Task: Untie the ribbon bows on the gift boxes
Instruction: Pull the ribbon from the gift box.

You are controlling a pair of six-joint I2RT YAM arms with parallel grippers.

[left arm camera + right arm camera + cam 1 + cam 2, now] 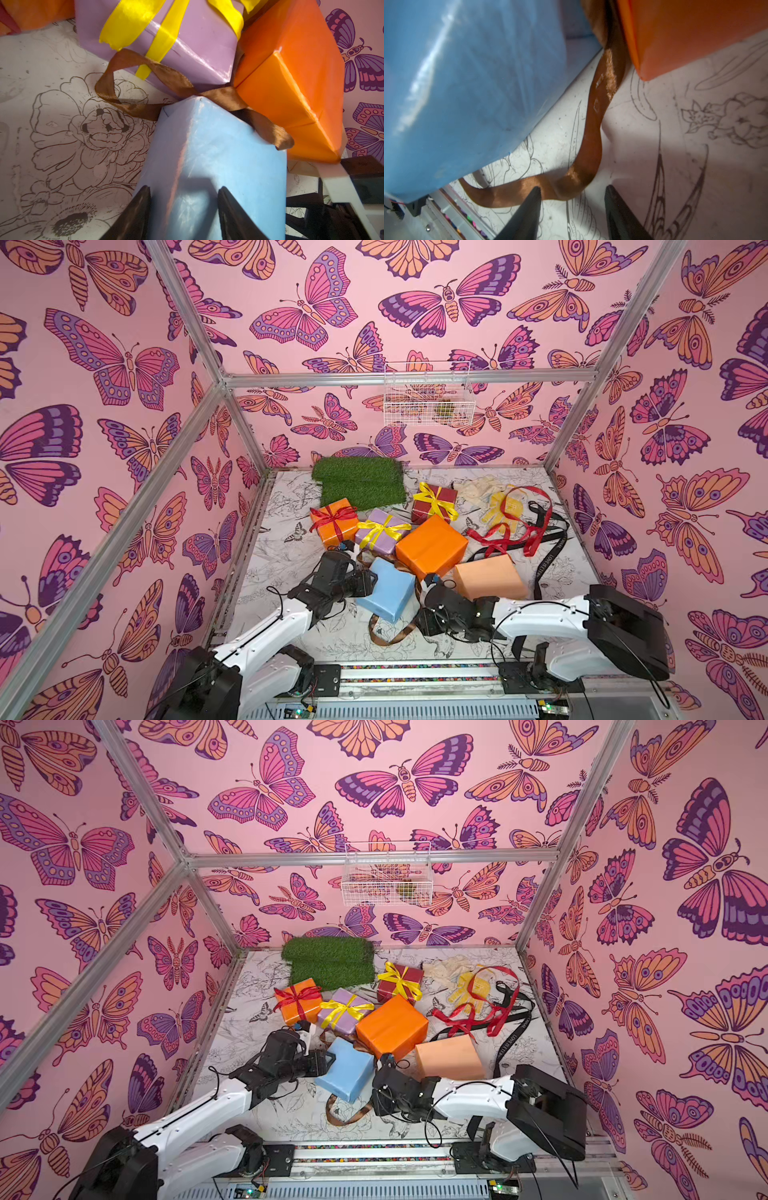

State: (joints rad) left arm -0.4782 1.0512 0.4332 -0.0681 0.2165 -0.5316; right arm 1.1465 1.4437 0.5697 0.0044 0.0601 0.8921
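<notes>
Left end effector (184, 193) is clamped on the pale blue box (388, 593), one finger on each side. The box looks tipped, and in the right wrist view part of its underside sits clear of the bench (291, 556).

We'd call it roughly half done:
- **Bare:** the pale blue box, the big orange box (432, 545) and the peach box (488, 576) have nothing around them.
- **Loose ribbons:** a red ribbon (498, 537) and a black ribbon (550, 556) lie in a heap by the yellow glove (500, 506), over at the right side of the bench.
- **Still tied:** the small orange box (332, 526) has its red bow (332, 514), the lilac box (390, 545) its yellow bow (384, 526), and the dark red box (446, 494) a second yellow bow (432, 499). So we reckon three are left.

The brown ribbon (593, 124) is the one in play. It's off the blue box's faces and trails along the bench between that box and the big orange one. In the left wrist view it twists and crosses itself at the box's far edge. We can't tell if that's a real knot or just a tangle.

Right end effector (573, 188) has its fingers spread with nothing between them. The tips hover just short of the brown ribbon, one of them right beside it. We can't tell if it's touching.
</notes>
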